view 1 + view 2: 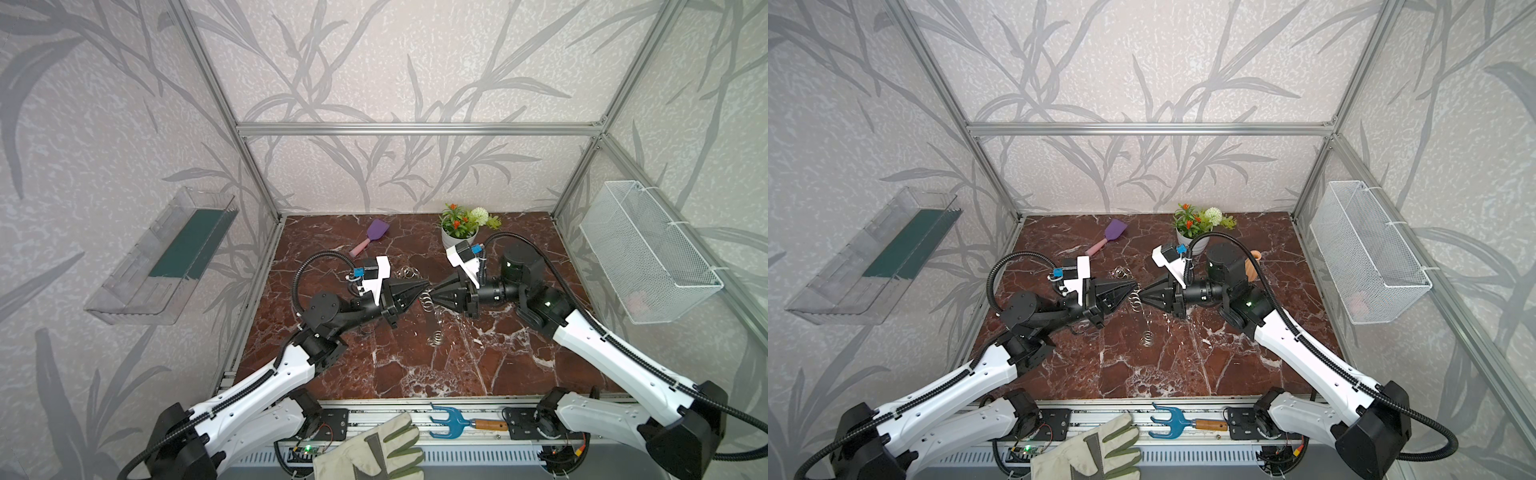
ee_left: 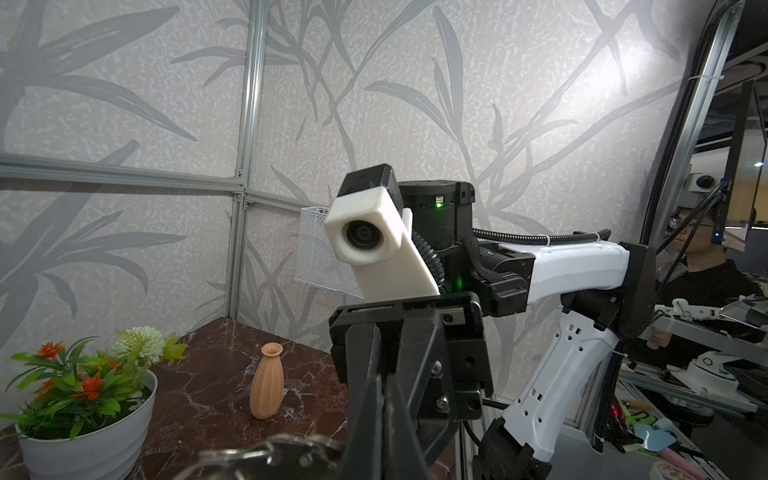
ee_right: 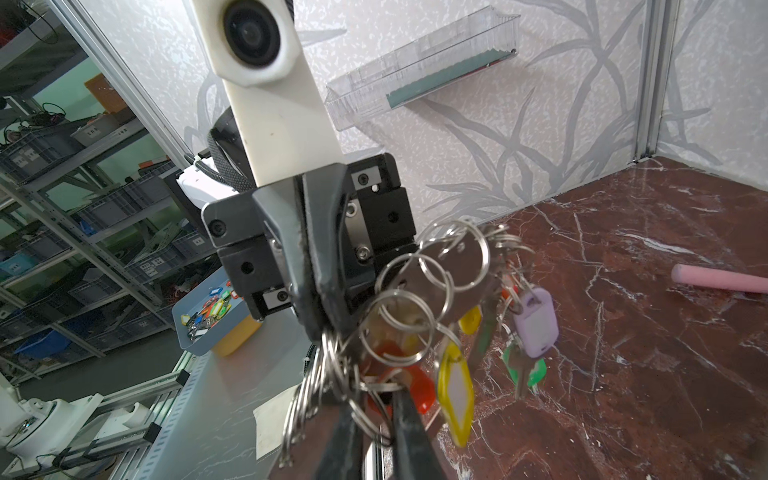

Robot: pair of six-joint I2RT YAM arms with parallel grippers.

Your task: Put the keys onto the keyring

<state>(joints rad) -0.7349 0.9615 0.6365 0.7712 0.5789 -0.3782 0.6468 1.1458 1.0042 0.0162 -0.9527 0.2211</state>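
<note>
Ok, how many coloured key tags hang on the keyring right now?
5 show in the right wrist view: lilac tag, green tag beside it, large yellow tag, small yellow tag, red tag. More may be hidden.

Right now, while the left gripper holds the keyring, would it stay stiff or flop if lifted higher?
Probably floppy: the keyring sags from the left gripper pinching its rings. Likely to swing, since the keys dangle loosely from it. Its many metal rings could snag.
</note>
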